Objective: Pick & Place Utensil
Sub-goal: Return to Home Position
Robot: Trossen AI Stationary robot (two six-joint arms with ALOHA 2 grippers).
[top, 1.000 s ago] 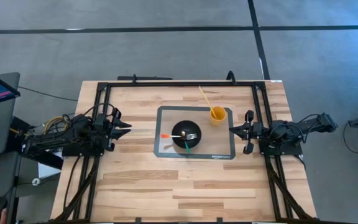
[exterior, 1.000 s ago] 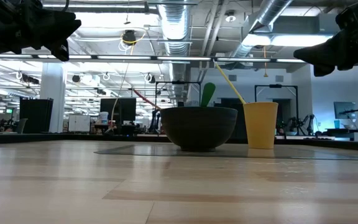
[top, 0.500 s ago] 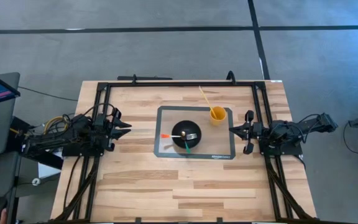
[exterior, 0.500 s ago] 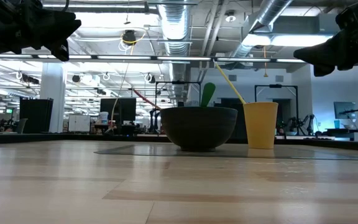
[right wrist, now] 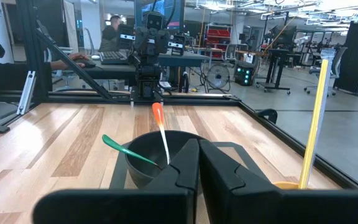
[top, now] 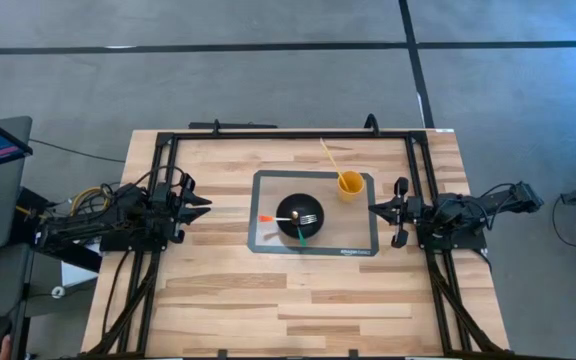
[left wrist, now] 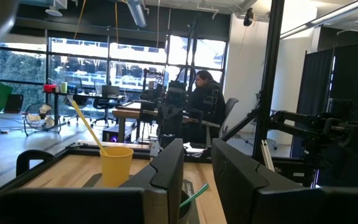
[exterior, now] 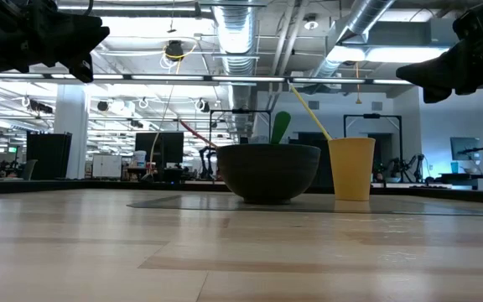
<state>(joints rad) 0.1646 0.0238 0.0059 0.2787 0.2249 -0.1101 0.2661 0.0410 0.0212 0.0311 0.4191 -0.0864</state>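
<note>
A black bowl (top: 298,217) stands on a grey mat (top: 358,240) in the middle of the table. An orange-handled fork and a green-handled utensil lean in it. A yellow cup (top: 349,184) on the mat's far right corner holds a long yellow stick (top: 329,157). My left gripper (top: 200,205) hovers left of the mat, slightly open. My right gripper (top: 378,210) hovers right of the mat, shut. Both are raised above the table, as the low view shows for the left gripper (exterior: 82,42) and the right gripper (exterior: 409,71).
A black metal frame (top: 268,134) runs along the far edge and down both sides of the wooden table. Bare wood lies in front of the mat toward the near edge. People sit at desks in the room beyond (left wrist: 207,99).
</note>
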